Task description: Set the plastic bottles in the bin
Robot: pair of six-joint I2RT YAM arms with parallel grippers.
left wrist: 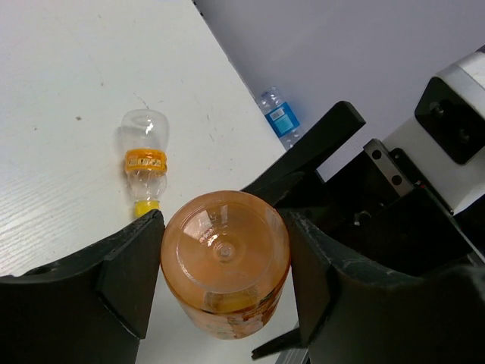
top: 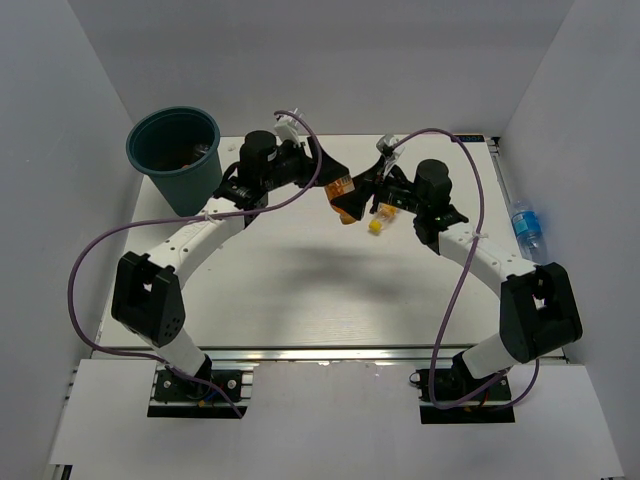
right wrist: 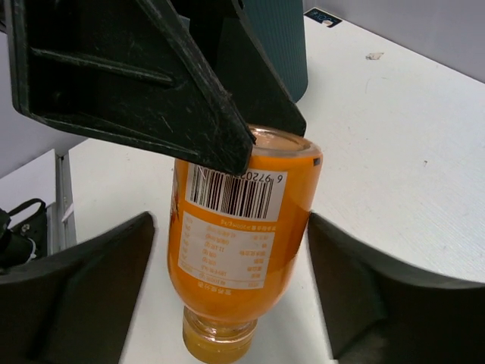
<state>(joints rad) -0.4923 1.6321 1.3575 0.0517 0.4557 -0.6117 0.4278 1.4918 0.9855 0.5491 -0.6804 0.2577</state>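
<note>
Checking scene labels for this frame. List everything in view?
orange bottle: 1, orange with a white barcode label, between the two grippers
small bottle: 1, clear with orange band and yellow cap, lying on the table near the grippers
blue-label bottle: 1, clear, lying by the right wall
bin: 1, dark teal, far left corner; contents too dim to tell
table: 1, white
cables: 2, purple, one along each arm
left gripper: 1, black, shut on the orange bottle
right gripper: 1, black, open, fingers either side of the orange bottle without touching it
</note>
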